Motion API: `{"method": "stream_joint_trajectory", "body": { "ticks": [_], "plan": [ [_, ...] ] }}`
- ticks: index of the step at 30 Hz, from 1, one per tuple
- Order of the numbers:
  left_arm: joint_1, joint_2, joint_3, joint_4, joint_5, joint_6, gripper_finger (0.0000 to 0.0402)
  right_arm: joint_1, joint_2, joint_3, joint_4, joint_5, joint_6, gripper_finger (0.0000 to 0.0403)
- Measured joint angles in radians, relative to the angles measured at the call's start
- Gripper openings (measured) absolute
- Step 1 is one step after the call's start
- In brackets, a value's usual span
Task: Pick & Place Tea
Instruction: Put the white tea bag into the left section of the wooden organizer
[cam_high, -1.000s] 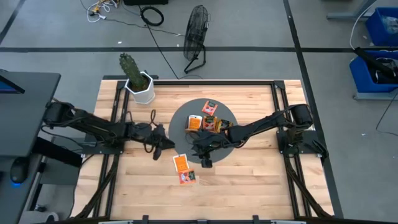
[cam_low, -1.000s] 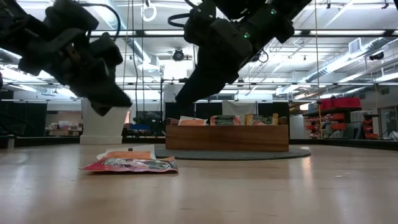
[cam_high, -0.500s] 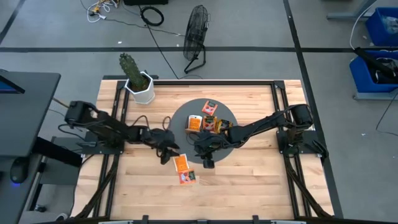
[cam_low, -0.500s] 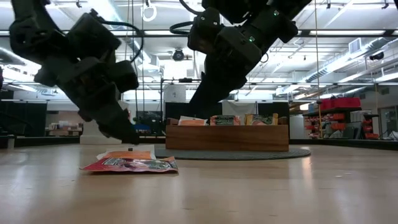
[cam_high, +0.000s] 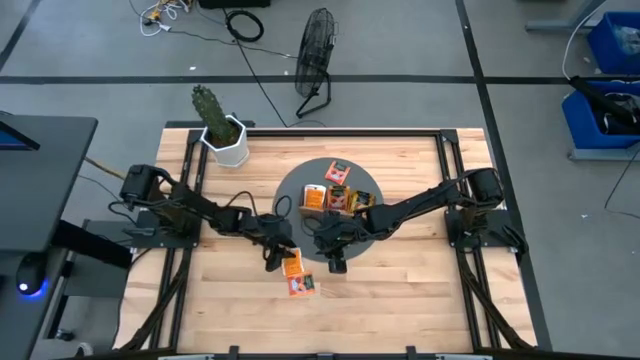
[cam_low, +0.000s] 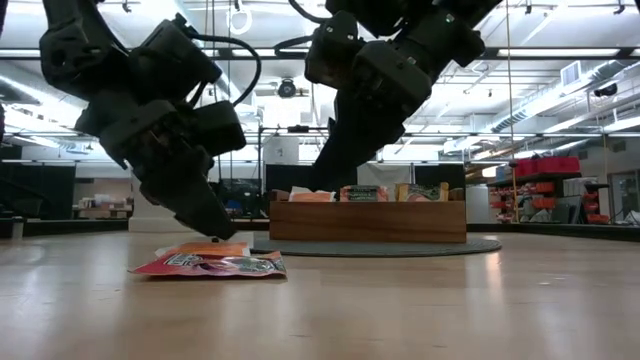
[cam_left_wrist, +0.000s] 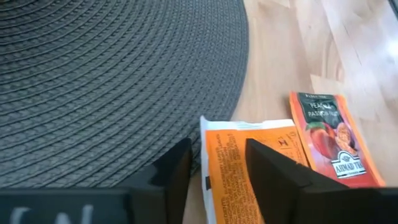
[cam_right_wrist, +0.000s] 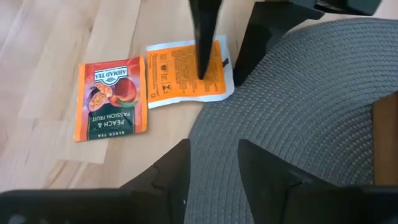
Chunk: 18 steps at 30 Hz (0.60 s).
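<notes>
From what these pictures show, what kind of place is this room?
Probably a robotics lab or workshop. The wooden table stands on a bare grey floor with loose cables and a floor fan behind it, and the low view shows a large hall with ceiling strip lights.

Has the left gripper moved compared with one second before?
Yes. In the high view, the left gripper has moved away from the white plant pot, toward the orange tea sachet beside the round grey mat.
</notes>
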<state>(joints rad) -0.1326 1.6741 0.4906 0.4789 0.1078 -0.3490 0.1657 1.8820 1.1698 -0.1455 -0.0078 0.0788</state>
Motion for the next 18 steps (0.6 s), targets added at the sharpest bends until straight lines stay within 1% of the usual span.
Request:
{"method": "stream_joint_trajectory", "body": {
  "ticks": [3, 6, 7, 8, 11, 14, 18],
  "plan": [
    [0.001, 0.000, 0.013, -0.023, 0.011, 0.006, 0.0111, 0.006, 0.000, 0.000, -0.001, 0.000, 0.001, 0.0142],
    [0.001, 0.000, 0.032, -0.074, 0.022, 0.034, 0.0038, 0.011, 0.000, 0.000, -0.006, 0.000, 0.004, 0.0142],
    [0.000, 0.000, 0.036, -0.085, 0.023, 0.039, 0.0020, 0.012, 0.000, 0.000, -0.009, 0.000, 0.007, 0.0142],
    [0.000, 0.000, 0.036, -0.087, 0.021, 0.041, 0.0012, 0.013, 0.000, 0.000, -0.011, 0.000, 0.007, 0.0142],
    [0.000, -0.007, 0.036, -0.090, 0.018, 0.047, 0.0005, 0.018, 0.000, 0.000, -0.014, 0.002, 0.007, 0.0141],
    [0.007, -0.041, 0.035, -0.101, 0.015, 0.060, 0.0003, 0.031, 0.000, 0.000, -0.009, 0.051, -0.007, 0.0134],
    [0.023, -0.122, 0.035, -0.114, 0.013, 0.084, 0.0002, 0.047, -0.021, -0.001, -0.028, 0.103, -0.007, 0.0118]
  ]
}}
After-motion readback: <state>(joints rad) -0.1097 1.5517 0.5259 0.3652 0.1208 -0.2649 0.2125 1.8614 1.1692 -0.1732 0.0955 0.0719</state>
